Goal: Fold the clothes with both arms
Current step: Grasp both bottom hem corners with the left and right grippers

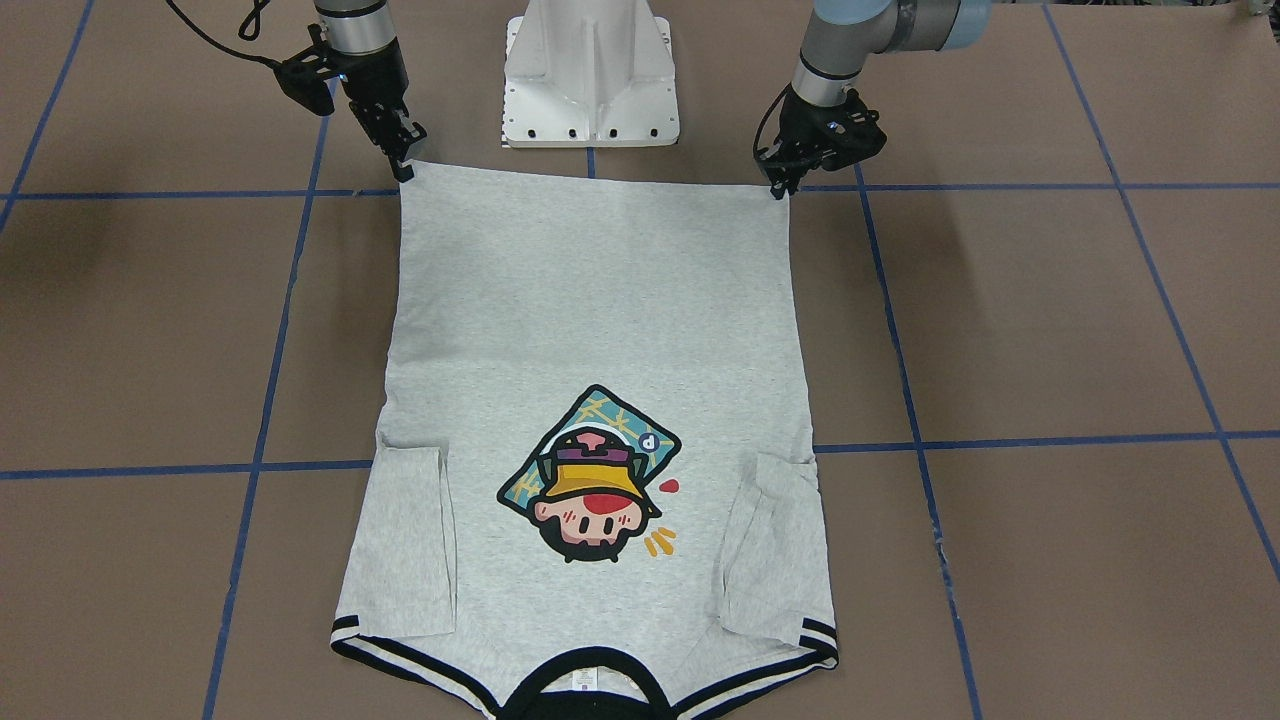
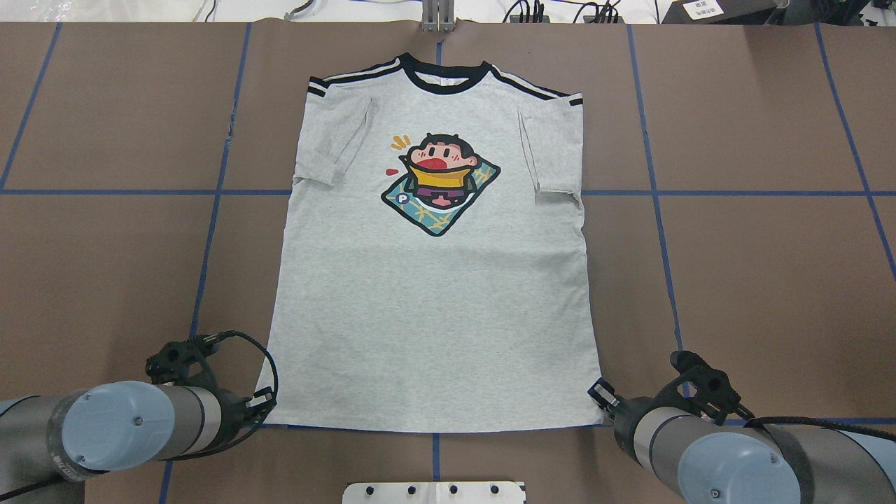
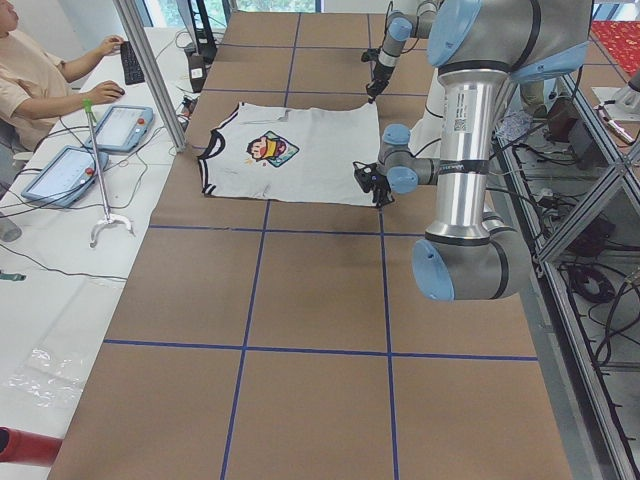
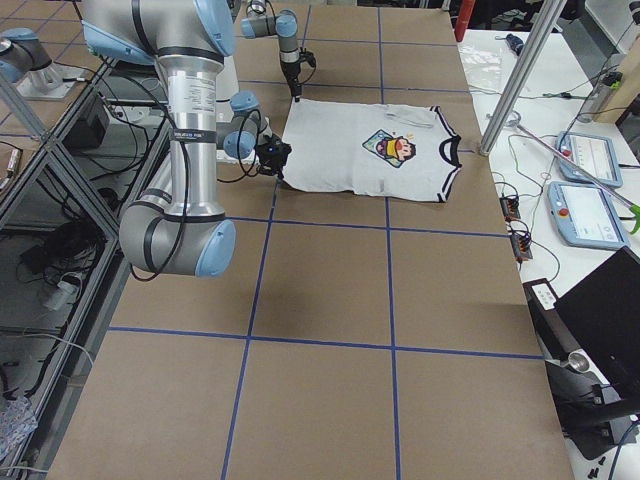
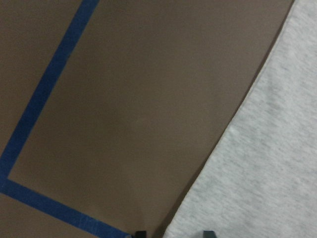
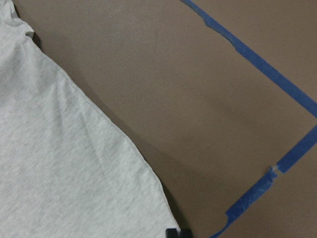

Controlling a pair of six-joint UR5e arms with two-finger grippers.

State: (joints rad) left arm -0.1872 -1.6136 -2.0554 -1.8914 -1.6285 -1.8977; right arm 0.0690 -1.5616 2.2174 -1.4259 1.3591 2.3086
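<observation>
The clothes, one grey T-shirt (image 1: 600,300) (image 2: 434,301) with a cartoon print, lie flat and face-up on the brown table. The collar points away from the robot and both sleeves are folded inward. My left gripper (image 1: 778,188) (image 2: 264,409) is at one bottom hem corner. In the left wrist view it (image 5: 173,233) is open, its fingertips apart with the shirt's (image 5: 262,163) edge between them. My right gripper (image 1: 405,168) (image 2: 596,389) is at the other hem corner. In the right wrist view it (image 6: 178,233) has its fingertips together, right at the shirt's (image 6: 59,163) corner.
The white pedestal base (image 1: 590,70) stands just behind the hem, between the two arms. Blue tape lines (image 1: 1000,186) grid the table. A person (image 3: 40,80) sits at a side desk with tablets (image 3: 120,125), past a metal pole (image 3: 150,70).
</observation>
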